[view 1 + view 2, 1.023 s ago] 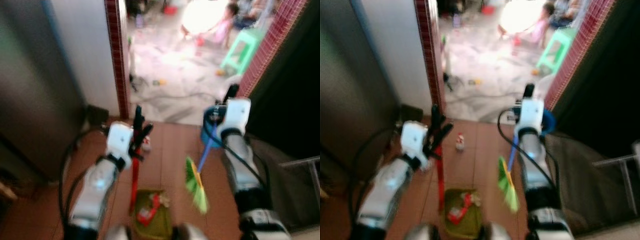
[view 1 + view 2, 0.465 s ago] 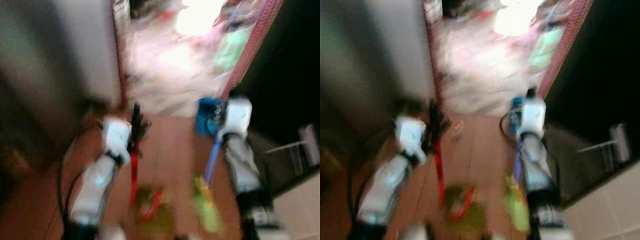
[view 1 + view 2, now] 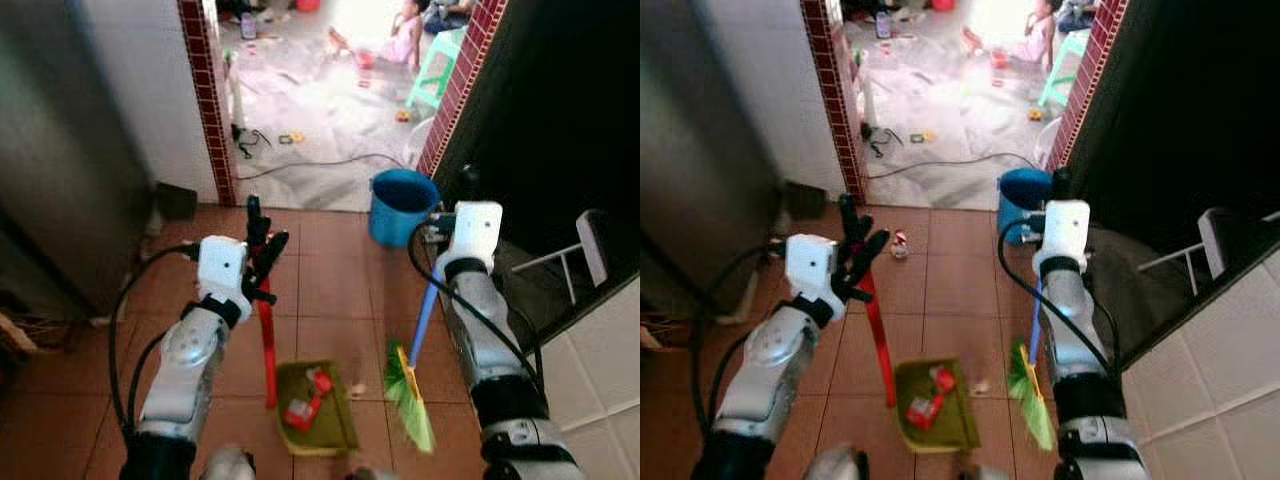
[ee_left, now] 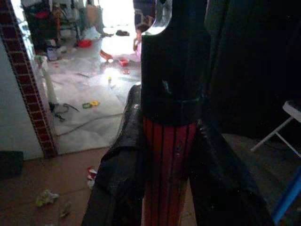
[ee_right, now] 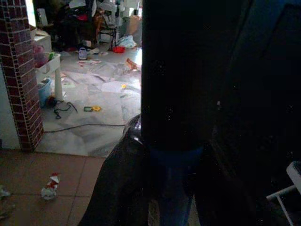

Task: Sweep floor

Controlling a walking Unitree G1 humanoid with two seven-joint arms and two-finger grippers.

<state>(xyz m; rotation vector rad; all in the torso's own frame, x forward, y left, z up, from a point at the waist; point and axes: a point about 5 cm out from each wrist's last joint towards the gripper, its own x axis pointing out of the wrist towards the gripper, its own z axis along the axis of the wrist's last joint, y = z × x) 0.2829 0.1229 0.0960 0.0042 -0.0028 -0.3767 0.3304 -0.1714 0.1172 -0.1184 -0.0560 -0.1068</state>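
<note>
While the blurred, swinging head view has steadied, left pincer [image 3: 262, 240] stays clamped on the red-handled dustpan [image 3: 315, 408] holding litter, right pincer [image 3: 467, 190] on the blue-handled broom [image 3: 410, 392] beside it; sweeping can resume.

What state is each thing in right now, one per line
Left pincer: shut on the dustpan handle.
Right pincer: shut on the broom handle.
Dustpan: on the floor, litter inside.
Broom: upright, bristles down beside the dustpan.
Bucket: upright by the doorway.
</note>
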